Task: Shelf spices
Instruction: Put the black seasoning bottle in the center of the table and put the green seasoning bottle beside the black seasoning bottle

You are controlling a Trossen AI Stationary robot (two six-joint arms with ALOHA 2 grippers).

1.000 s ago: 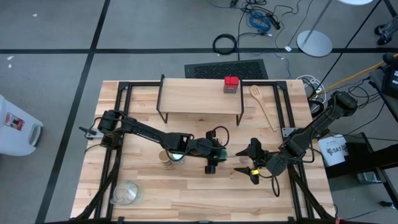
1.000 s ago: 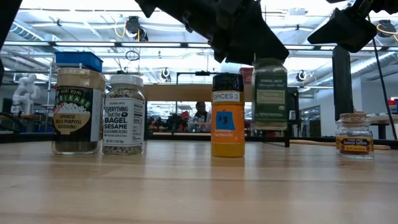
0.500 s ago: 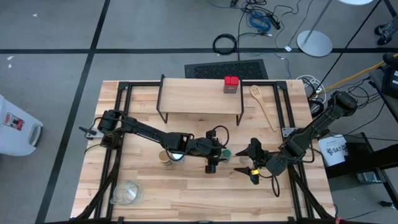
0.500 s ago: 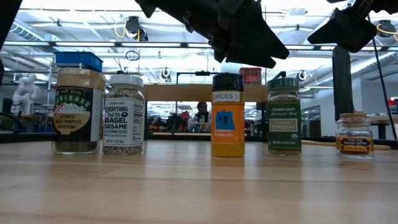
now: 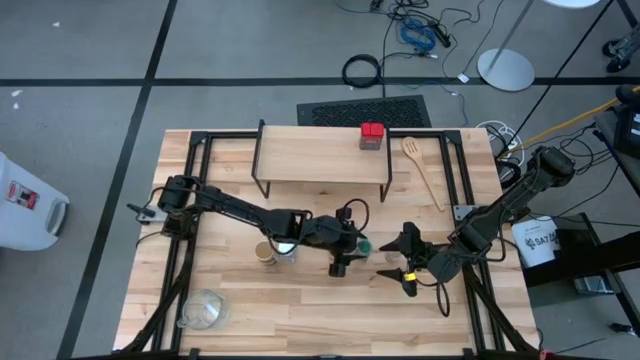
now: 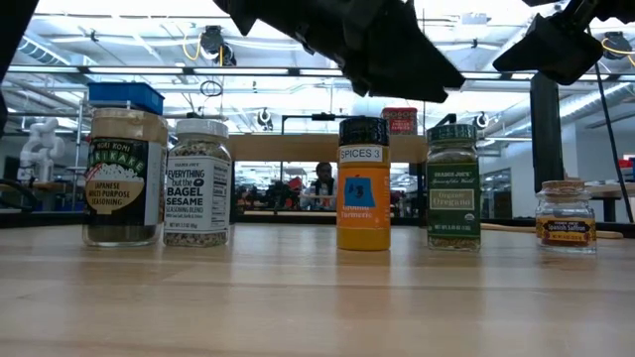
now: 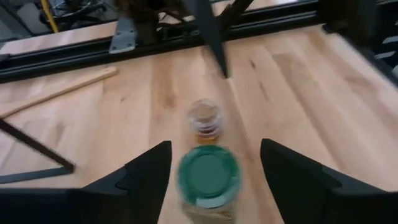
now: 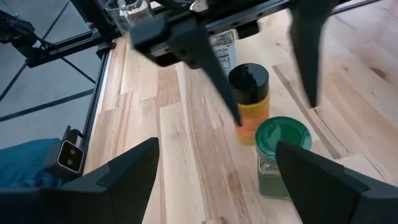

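Note:
The green-lidded spice jar stands upright on the table, on its base, below the open fingers of my left gripper, its lid lower than the fingertips. The low view shows it beside an orange jar with a black lid. A small saffron jar stands further right, and two bigger jars stand at the left. The red tin sits on the shelf. My right gripper hangs open, holding nothing, right of the green jar.
A wooden spoon lies right of the shelf. A clear glass bowl stands near the table's front left corner. Black frame rails run along both sides of the table. Bare plank stretches along the near edge.
The green-lidded jar hung above the table under my left gripper a second ago. It has come down and now stands on its base, clear of both fingers. My left gripper has stayed over it.

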